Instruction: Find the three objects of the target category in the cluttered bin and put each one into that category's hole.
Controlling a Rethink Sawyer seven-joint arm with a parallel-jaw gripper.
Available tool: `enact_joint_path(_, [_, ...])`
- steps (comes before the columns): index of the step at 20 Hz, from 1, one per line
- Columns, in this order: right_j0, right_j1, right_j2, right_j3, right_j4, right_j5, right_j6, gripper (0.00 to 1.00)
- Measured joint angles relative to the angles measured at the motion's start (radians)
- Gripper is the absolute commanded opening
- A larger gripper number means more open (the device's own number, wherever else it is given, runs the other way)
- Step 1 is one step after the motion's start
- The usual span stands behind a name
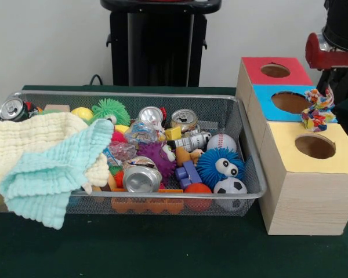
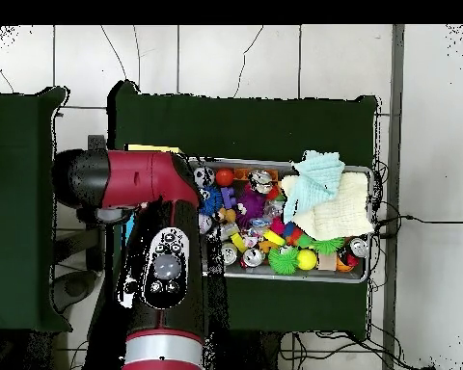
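The wire mesh bin (image 1: 250,152) holds cans, toys and two towels; it also shows in the overhead view (image 2: 363,273). One confetti-spotted wad (image 1: 318,110) hangs over the seam between the blue-topped box (image 1: 267,104) and the yellow-topped box (image 1: 287,152), just behind the yellow box's hole (image 1: 315,146). My gripper (image 1: 327,87) comes down at the far right, right above that wad and grips it. Two crinkly wrappers lie mid-bin among the cans.
A red-topped box (image 1: 252,72) stands behind the blue one. A cream towel (image 1: 29,142) and a mint towel (image 1: 52,179) cover the bin's left end. Silver cans (image 1: 141,178), balls and a blue furry toy (image 1: 220,167) fill the rest. In the overhead view my arm (image 2: 158,193) hides the boxes.
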Motion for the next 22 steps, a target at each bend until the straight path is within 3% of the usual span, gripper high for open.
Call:
enact_joint_path(7, [0.009, 0.046, -0.009, -0.099, 0.0, 0.001, 0.03, 0.0])
enact_joint_path(13, [0.004, 0.114, -0.013, -0.246, 0.0, 0.025, 0.038, 0.0])
enact_joint_path(22, [-0.014, 0.138, -0.014, -0.3, 0.0, 0.03, 0.038, 0.0])
